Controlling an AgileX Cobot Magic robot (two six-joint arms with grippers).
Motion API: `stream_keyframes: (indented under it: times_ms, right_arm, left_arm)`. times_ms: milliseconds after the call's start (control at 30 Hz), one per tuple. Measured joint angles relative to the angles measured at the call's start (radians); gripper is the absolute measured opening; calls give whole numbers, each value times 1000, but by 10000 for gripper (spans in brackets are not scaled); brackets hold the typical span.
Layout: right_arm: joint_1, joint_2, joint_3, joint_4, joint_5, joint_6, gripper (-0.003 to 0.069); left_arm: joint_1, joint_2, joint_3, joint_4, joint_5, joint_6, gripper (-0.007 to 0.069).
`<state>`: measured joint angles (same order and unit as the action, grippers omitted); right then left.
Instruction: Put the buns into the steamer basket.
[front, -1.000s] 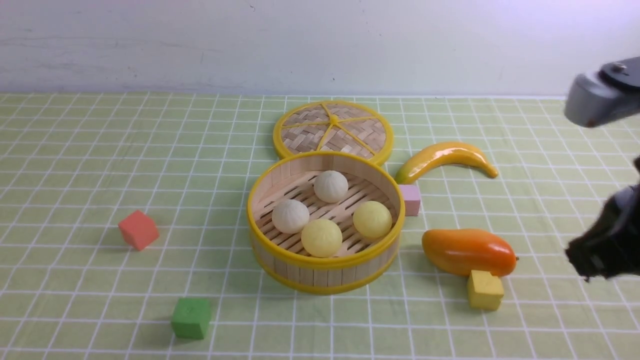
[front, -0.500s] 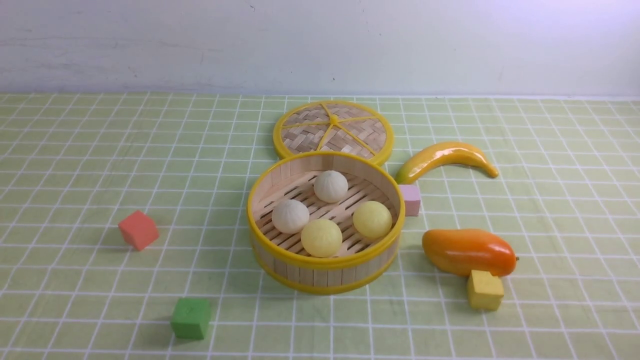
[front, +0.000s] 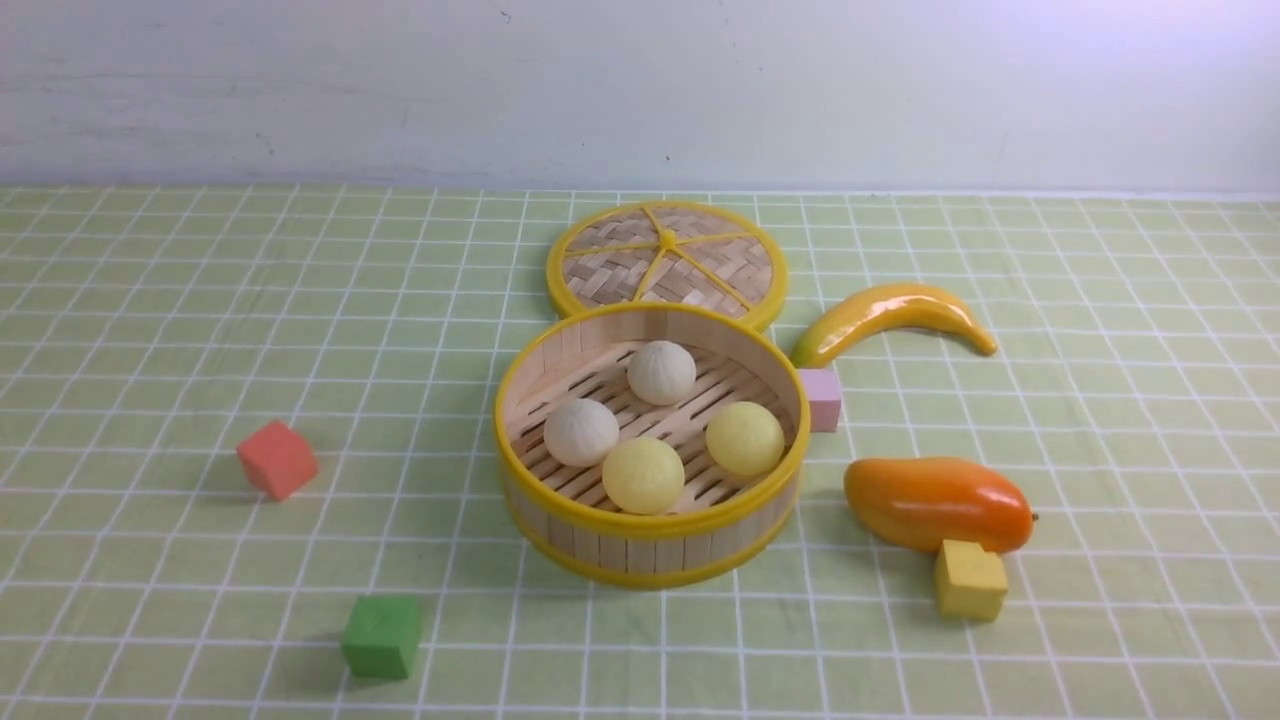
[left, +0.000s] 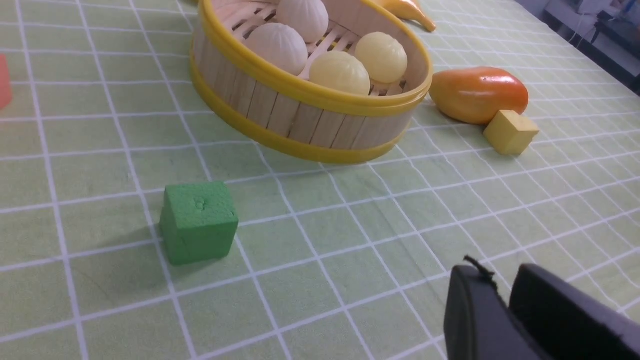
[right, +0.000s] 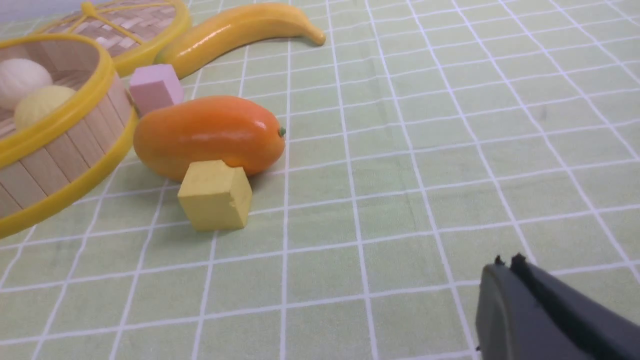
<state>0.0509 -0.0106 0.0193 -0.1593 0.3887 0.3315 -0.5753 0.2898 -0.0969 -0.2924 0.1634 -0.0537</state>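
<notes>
The steamer basket stands mid-table. Inside lie two off-white buns and two pale yellow buns. The basket and its buns also show in the left wrist view, and the basket's edge in the right wrist view. Neither arm appears in the front view. My left gripper is part open and empty, low over the cloth near the table's front. My right gripper is shut and empty, well to the right of the basket.
The woven lid lies behind the basket. A banana, pink cube, orange mango and yellow cube sit to the right. A red cube and green cube sit to the left front.
One second ago the right arm showed at the right edge of the front view; it has since drawn out of that view. The buns and basket have not moved.
</notes>
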Motion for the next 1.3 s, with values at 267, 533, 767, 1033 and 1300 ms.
stream_keyframes:
  times_ms: [267, 533, 767, 1033, 1300]
  right_arm:
    - [0, 0, 0, -1, 0, 2, -15]
    - [0, 0, 0, -1, 0, 2, -9]
    - [0, 0, 0, -1, 0, 2, -2]
    - [0, 0, 0, -3, 1, 3, 5]
    - [0, 0, 0, -3, 1, 5, 15]
  left_arm:
    - [0, 0, 0, 0, 1, 0, 116]
    - [0, 0, 0, 0, 1, 0, 123]
    - [0, 0, 8, 29, -49, 20, 127]
    - [218, -27, 106, 46, -303, -43, 97]
    - [461, -272, 125, 177, 12, -143, -13]
